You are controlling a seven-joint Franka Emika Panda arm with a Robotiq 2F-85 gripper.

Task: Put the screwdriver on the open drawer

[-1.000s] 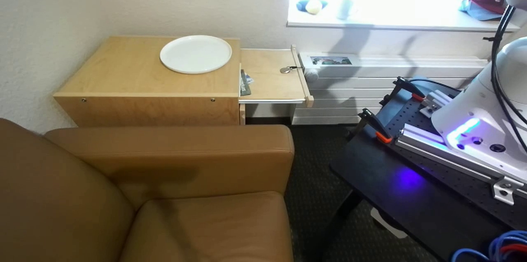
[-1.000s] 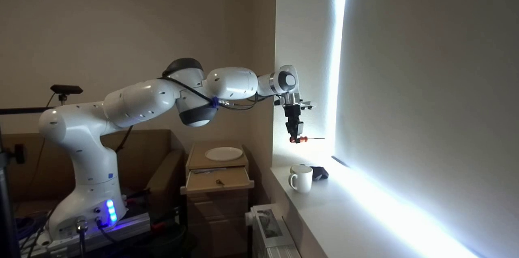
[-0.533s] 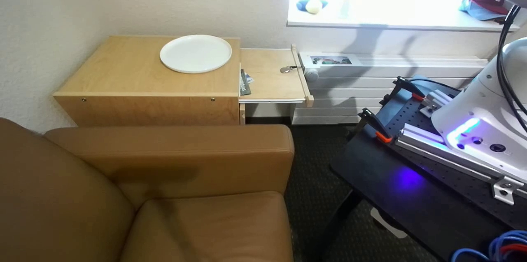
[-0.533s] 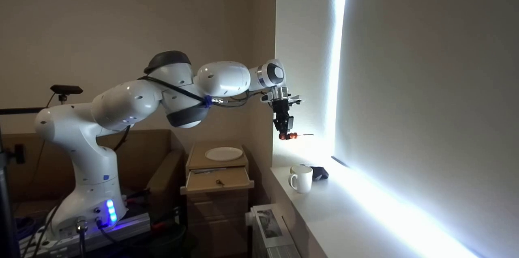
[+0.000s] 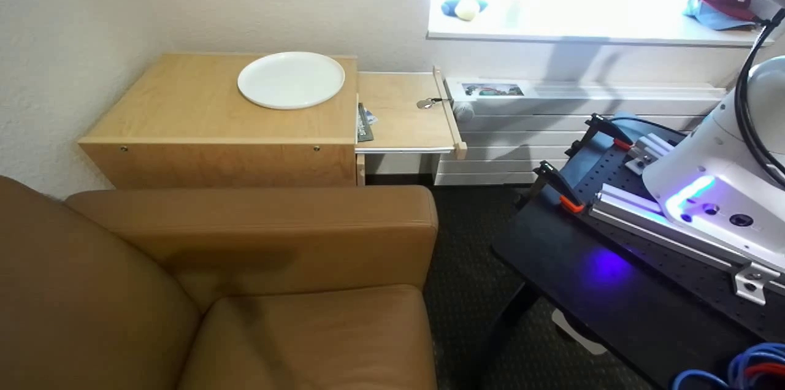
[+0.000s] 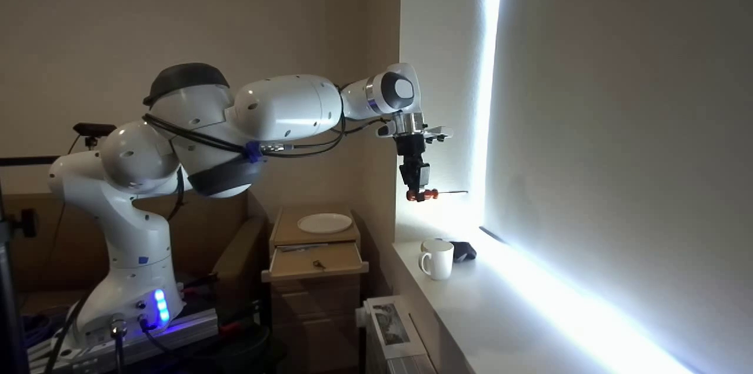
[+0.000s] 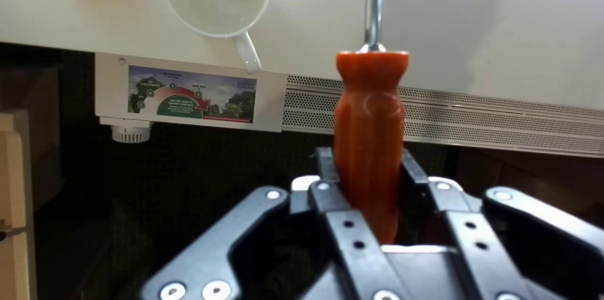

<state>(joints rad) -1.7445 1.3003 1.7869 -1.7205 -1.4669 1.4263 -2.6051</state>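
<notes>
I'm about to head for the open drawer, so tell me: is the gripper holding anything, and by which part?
Yes: the gripper holds the screwdriver by its orange-red handle, pinched from both sides; the metal shaft sticks out free.

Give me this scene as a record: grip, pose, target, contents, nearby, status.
grip: tool shut on the orange-handled screwdriver
pose: screwdriver roughly level in an exterior view, up in the air
target: drawer, pulled out
contents: small metal piece, exact kind unclear; flat grey piece
nearby: plate on top of the cabinet; mug upright on the windowsill
status: screwdriver held, not yet in the drawer
</notes>
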